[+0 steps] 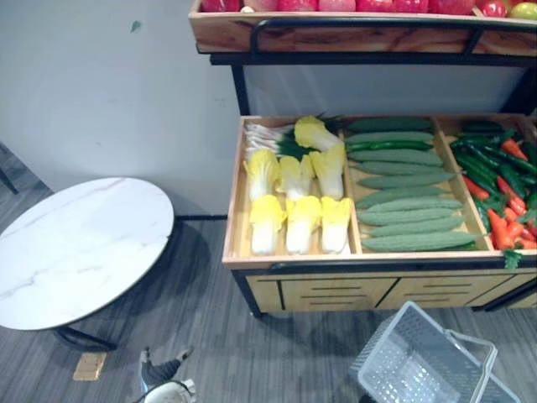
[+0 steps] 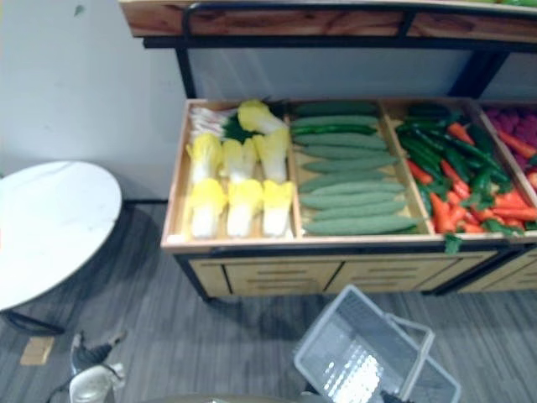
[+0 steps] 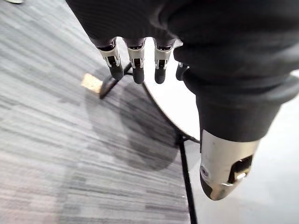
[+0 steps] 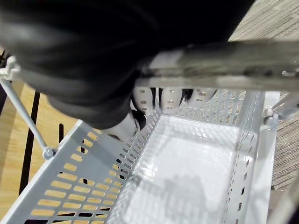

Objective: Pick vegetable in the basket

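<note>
Basket (image 1: 409, 363) hangs empty from the right hand (image 4: 170, 97), curled round its handle (image 4: 224, 74); left hand (image 3: 135, 60) relaxed open, vegetables (image 1: 403, 189) untouched on stand (image 1: 289, 261).

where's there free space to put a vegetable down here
The round white table is bare, and the basket is empty inside. A thin bare strip runs left of the cabbages. The cucumbers and peppers are packed.
</note>
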`<state>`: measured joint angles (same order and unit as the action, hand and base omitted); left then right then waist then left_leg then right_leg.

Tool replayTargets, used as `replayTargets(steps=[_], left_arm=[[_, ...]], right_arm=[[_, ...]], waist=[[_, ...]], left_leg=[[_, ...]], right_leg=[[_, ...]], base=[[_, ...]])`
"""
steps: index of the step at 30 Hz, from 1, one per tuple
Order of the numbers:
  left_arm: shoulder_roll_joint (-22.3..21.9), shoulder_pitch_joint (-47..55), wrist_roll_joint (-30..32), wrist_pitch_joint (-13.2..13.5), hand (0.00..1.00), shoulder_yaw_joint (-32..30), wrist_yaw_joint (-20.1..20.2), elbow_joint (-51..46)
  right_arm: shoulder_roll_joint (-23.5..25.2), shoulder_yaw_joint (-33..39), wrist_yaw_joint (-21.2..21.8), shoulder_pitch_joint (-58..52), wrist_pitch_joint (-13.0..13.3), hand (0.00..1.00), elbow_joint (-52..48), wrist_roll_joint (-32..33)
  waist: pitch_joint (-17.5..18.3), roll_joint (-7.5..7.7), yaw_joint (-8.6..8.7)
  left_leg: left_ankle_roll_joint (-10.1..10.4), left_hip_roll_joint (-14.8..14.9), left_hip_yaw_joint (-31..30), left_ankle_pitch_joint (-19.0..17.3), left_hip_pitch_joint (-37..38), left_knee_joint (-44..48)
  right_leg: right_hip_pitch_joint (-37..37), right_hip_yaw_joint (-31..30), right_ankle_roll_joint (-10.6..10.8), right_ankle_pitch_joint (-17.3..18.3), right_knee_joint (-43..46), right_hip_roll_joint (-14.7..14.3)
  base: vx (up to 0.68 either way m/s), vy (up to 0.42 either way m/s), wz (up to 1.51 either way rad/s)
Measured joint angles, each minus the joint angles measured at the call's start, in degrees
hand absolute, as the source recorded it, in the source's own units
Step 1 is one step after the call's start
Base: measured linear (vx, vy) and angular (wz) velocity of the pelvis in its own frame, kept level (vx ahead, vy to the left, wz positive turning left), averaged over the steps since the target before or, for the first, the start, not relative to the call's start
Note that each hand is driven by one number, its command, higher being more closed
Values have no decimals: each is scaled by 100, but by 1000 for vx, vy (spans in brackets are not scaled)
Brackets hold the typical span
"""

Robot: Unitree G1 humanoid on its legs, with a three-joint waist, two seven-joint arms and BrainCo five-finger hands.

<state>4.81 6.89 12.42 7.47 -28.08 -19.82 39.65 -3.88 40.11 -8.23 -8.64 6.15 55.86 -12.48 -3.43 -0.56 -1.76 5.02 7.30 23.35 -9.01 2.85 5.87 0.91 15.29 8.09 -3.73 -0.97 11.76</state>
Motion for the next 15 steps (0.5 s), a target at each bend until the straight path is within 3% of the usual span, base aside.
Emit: replayTargets(steps=[3,8,12,15], left_arm=[[8,-6,4,127,0,71,-75,-520],[44,-52,14,591,0,204,-725,-1570],[69,-160,15,742,0,406,-1163,-2320],[66,-226,15,750,0,713,-1252,-2449]], right_arm=[[-36,-159,3,3,44,100,5,-1],[-39,-247,-8,-2,209,100,137,0],[-58,-243,-50,-21,209,100,179,10],[-80,-243,-65,-19,209,100,207,11]], waist=[[22,-33,-6],[46,11,3],[54,20,17],[56,17,26]], left_leg=[[0,2,93,2,132,-98],[-1,-65,91,2,232,-179],[-2,-102,78,2,242,-175],[-3,-101,84,3,252,-171]], right_leg=[[0,-41,-2,1,-41,-51],[-17,-170,-2,1,-79,-54],[-15,-194,-4,1,-81,-31],[-10,-241,-6,3,-82,-42]], base=[[140,-8,-15],[55,-7,-10],[12,-6,-4],[-15,-30,-4]])
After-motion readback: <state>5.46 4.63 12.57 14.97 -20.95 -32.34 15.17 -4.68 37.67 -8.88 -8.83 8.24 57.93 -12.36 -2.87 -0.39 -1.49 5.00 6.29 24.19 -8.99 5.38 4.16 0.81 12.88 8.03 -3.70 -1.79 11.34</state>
